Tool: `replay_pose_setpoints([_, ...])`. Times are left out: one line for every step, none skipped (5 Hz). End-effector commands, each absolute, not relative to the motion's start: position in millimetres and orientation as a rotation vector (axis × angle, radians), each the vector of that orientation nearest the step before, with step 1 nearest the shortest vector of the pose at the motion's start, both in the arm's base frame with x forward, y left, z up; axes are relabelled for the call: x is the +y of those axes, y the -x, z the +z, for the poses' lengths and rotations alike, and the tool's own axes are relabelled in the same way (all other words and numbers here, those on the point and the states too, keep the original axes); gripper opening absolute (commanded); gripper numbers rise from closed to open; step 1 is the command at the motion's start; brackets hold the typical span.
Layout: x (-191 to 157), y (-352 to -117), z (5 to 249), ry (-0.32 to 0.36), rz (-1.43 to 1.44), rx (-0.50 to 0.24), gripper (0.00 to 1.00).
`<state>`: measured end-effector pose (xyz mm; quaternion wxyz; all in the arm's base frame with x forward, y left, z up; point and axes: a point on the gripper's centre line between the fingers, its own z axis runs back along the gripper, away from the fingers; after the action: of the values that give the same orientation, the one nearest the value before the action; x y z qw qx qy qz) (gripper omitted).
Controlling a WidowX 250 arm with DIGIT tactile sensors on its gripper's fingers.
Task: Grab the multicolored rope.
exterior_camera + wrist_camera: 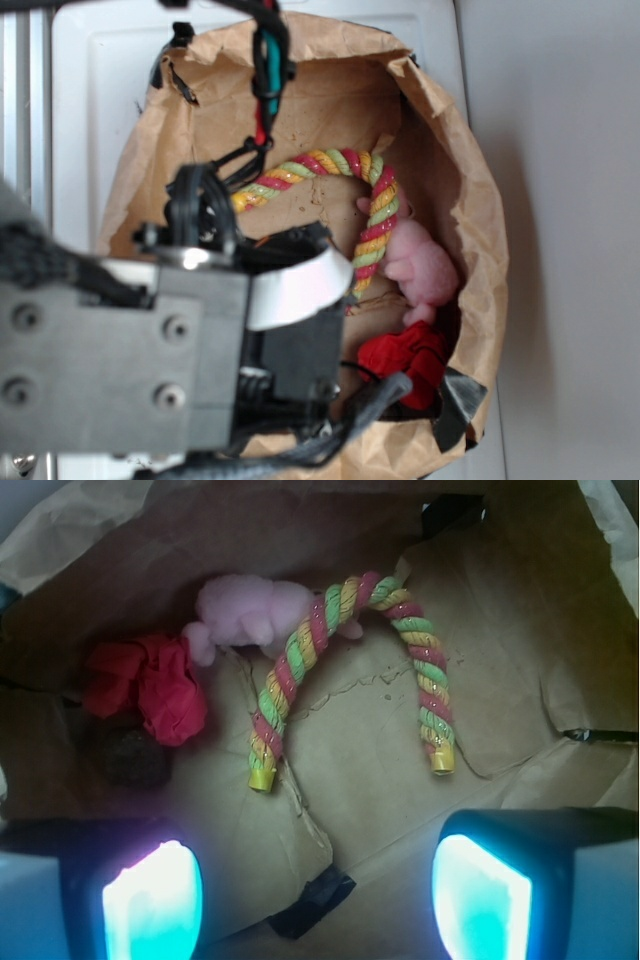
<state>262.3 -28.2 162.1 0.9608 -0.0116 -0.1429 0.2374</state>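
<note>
Glowing fingertips [150, 905] of the pincer [316, 900] are seen nearest in the wrist view, spread apart and empty, short of the multicolored rope [340, 655]. That rope is arched on the floor of a brown paper bag [520, 600], its left leg touching a pink plush toy [245, 610]; a red cloth lump [145, 685] lies further left. An approach is judged underway; lowering over one leg is called for. Only the exterior view shows the arm [130, 340] above the bag and the white worktop [560, 200].
</note>
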Motion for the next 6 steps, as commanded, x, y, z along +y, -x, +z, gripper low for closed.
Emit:
replay_pose_setpoints([-18.6, -259.5, 174.2, 0.114, 0.485, -0.318, 1.00])
replay_pose_setpoints([-15.0, -262.8, 154.1, 0.146, 0.487, -0.302, 1.00])
replay_pose_setpoints([-14.5, -264.1, 139.6, 0.140, 0.506, -0.343, 1.00])
replay_pose_setpoints([-13.1, -270.2, 128.0, 0.120, 0.527, -0.351, 1.00])
replay_pose_setpoints([-15.4, -280.6, 114.5, 0.100, 0.534, -0.351, 1.00])
replay_pose_setpoints([-21.9, -293.3, 106.4, 0.077, 0.551, -0.350, 1.00])
